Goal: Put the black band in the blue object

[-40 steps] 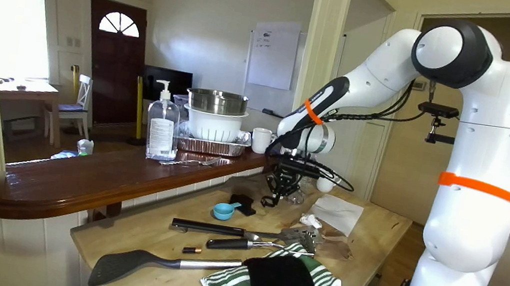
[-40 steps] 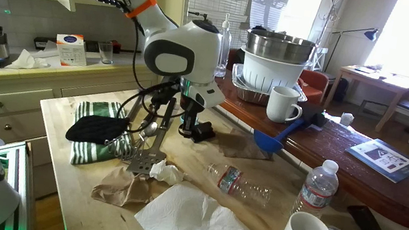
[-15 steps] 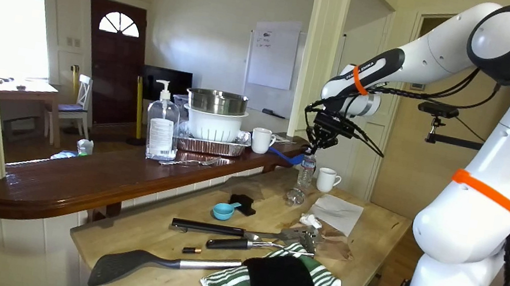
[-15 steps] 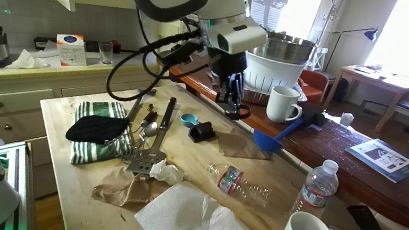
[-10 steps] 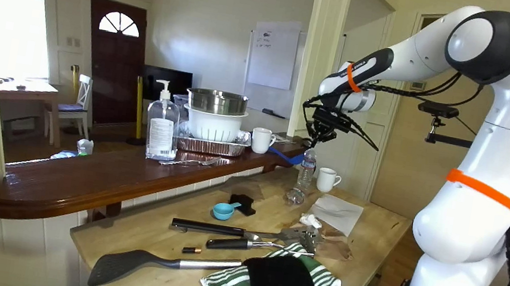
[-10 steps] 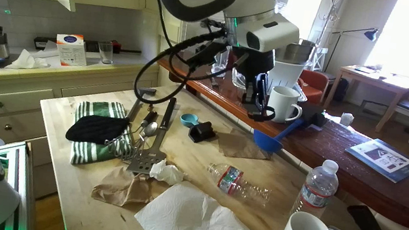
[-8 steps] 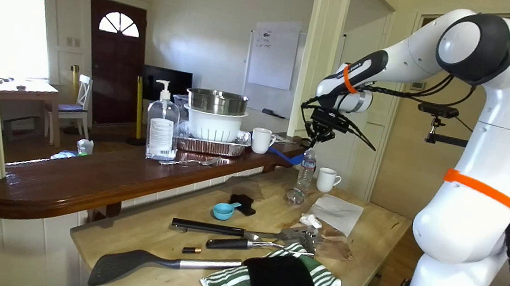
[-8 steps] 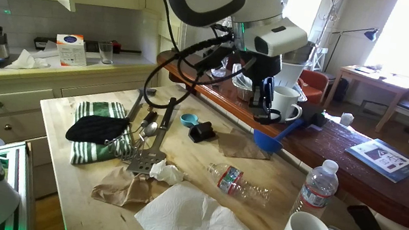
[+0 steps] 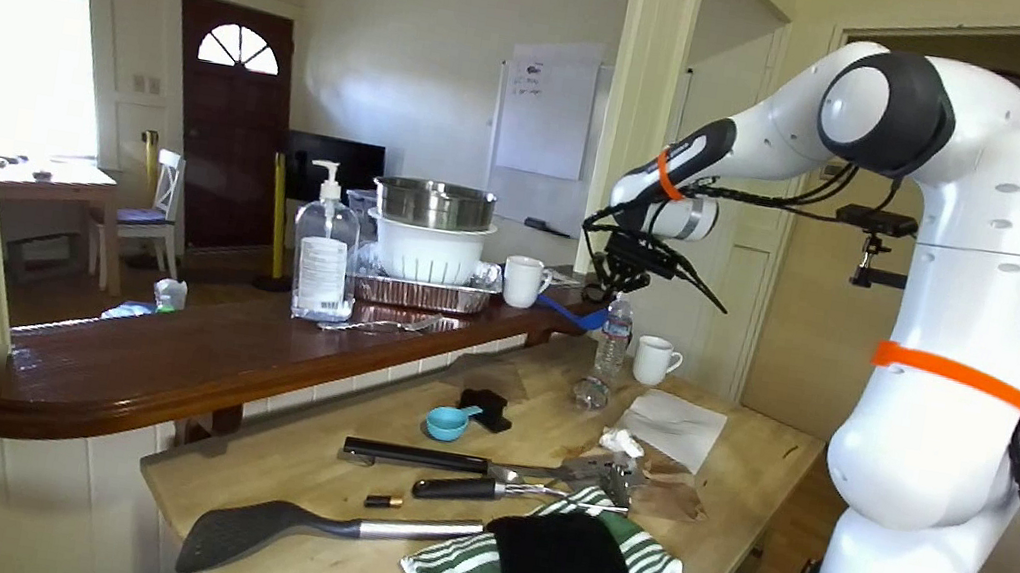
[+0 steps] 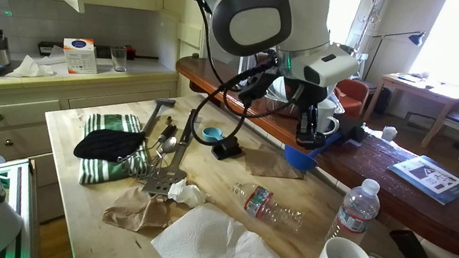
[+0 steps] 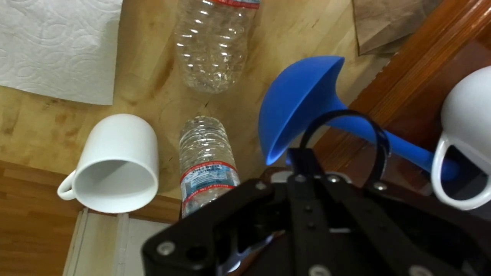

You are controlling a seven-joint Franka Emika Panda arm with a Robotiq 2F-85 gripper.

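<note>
Black band [image 11: 381,143]: pinched at one side of its loop by the gripper [image 11: 305,155], roughly above the bar-side edge of the tabletop [image 10: 213,174]; release not yet made.
Fingers: brought together on the band, no gap made out between the tips; nothing else held.
Free loop: seen in the wrist view across the neck and handle of the blue ladle [image 11: 291,99] (taken as the blue object), not squarely over its bowl. If let go there, the band could be snagged on the handle or lost on the raised bar [image 10: 369,168].
Bowl: hung past the raised bar, over the bar-side edge; mouth shown only narrowly, so height above it is not readable. Let go too high, the band might be bounced off the rim.
Handle: rested on the raised bar. If the bowl is pressed by the fingertips, the ladle may be tipped off, no support being seen beneath.
Bar mug [image 11: 470,111]: seen beside the handle's end, contact unclear; could be nudged if the ladle is swung.
Upright bottle [image 11: 209,172]: stood near the table mug [image 11: 121,142], toward that end's corner on the bar-side edge; could be toppled by a stray swing.
</note>
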